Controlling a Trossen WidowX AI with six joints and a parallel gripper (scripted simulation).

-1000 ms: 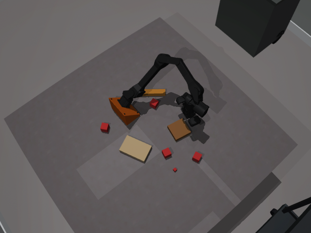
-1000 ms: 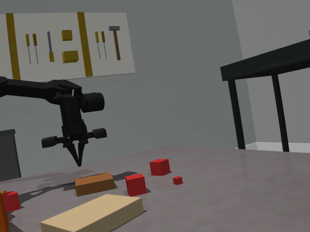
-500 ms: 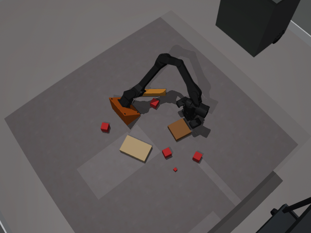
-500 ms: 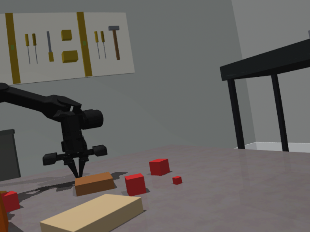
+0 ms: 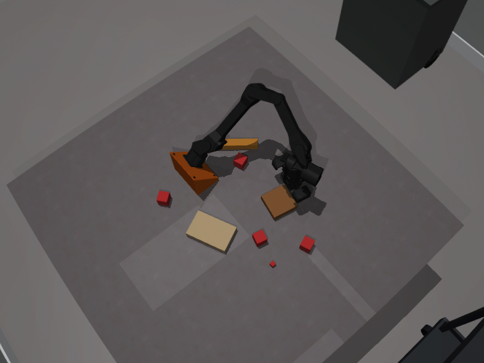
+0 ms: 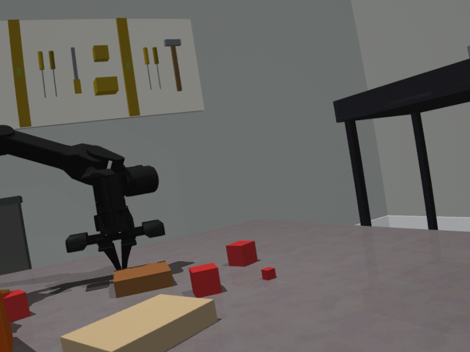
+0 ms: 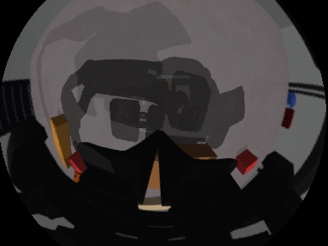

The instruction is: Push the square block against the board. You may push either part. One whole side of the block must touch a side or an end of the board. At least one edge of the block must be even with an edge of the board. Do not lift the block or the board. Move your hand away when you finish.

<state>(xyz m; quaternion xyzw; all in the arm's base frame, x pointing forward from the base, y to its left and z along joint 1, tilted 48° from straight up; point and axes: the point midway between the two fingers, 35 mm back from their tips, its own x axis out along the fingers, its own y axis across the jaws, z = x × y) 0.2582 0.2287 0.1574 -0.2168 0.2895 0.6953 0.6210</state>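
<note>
The square block (image 5: 278,201) (image 6: 143,283) (image 7: 201,150) is brown and lies flat right of the middle in the top view. The board (image 5: 211,231) (image 6: 145,320) (image 7: 155,208) is a larger tan rectangle, flat, to the lower left of the block. A wide gap separates them, and their sides are not parallel. My gripper (image 6: 122,268) (image 7: 159,133) is shut and empty, pointing down at the block's far side, away from the board. Its tips are low, partly behind the block in the exterior view; contact cannot be told. In the top view the hand hides the tips.
A red cube (image 5: 259,237) (image 6: 205,280) lies just below the space between block and board. Another red cube (image 5: 306,244) and a tiny one (image 5: 272,264) lie farther out. Red cubes also lie near the orange arm base (image 5: 199,182), with an orange bar (image 5: 242,143) behind.
</note>
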